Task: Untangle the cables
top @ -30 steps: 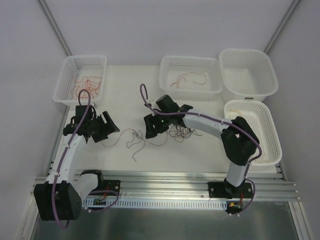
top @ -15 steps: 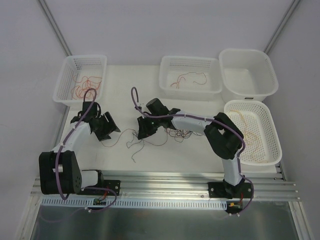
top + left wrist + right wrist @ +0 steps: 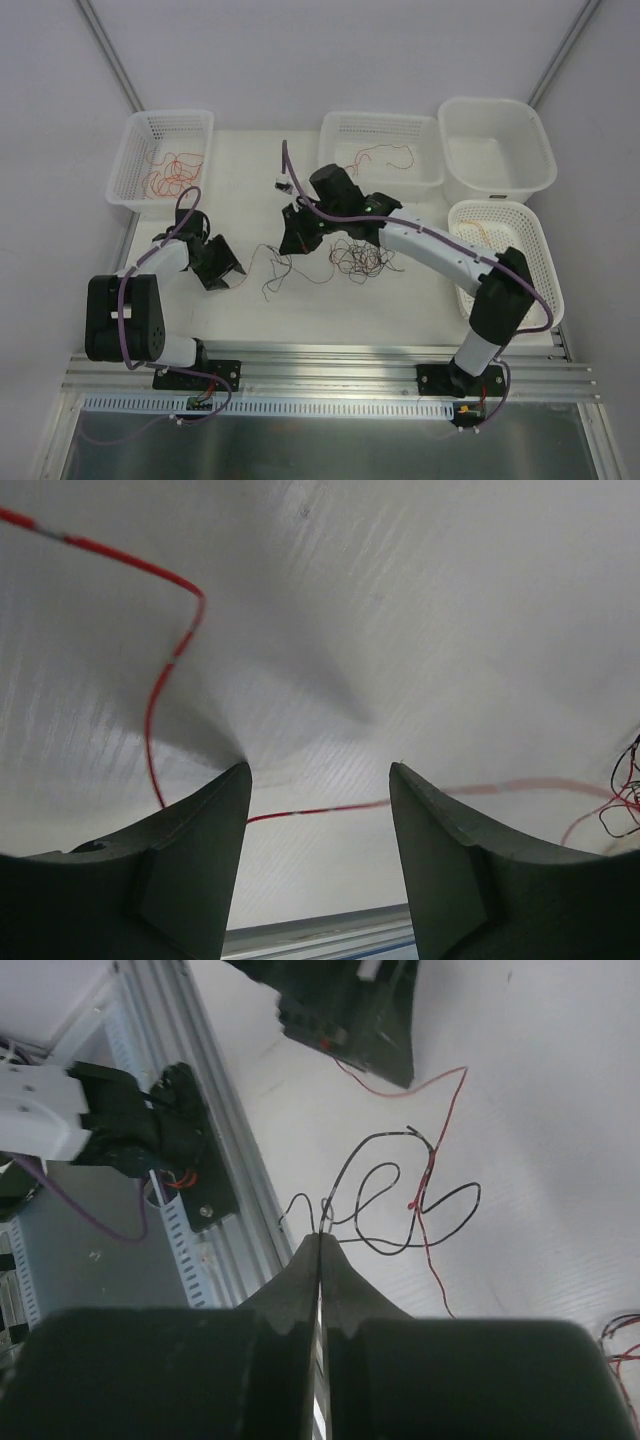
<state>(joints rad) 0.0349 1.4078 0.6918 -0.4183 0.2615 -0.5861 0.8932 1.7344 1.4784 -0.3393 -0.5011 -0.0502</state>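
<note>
Two arms at work on the cables

Top view: the cables (image 3: 357, 258) form a dark knot on the counter (image 3: 400, 300), with loose strands trailing left between the left arm (image 3: 165, 262) and the right arm (image 3: 430, 248). More wires lie in the white baskets (image 3: 160, 200).

Left wrist view: the left jaws stand apart and hold nothing. A red strand (image 3: 160, 680) lies on the counter and crosses beneath the gap.

Right wrist view: the right jaws are pressed together, pinching a black strand (image 3: 392, 1168) that loops away above the counter.
</note>
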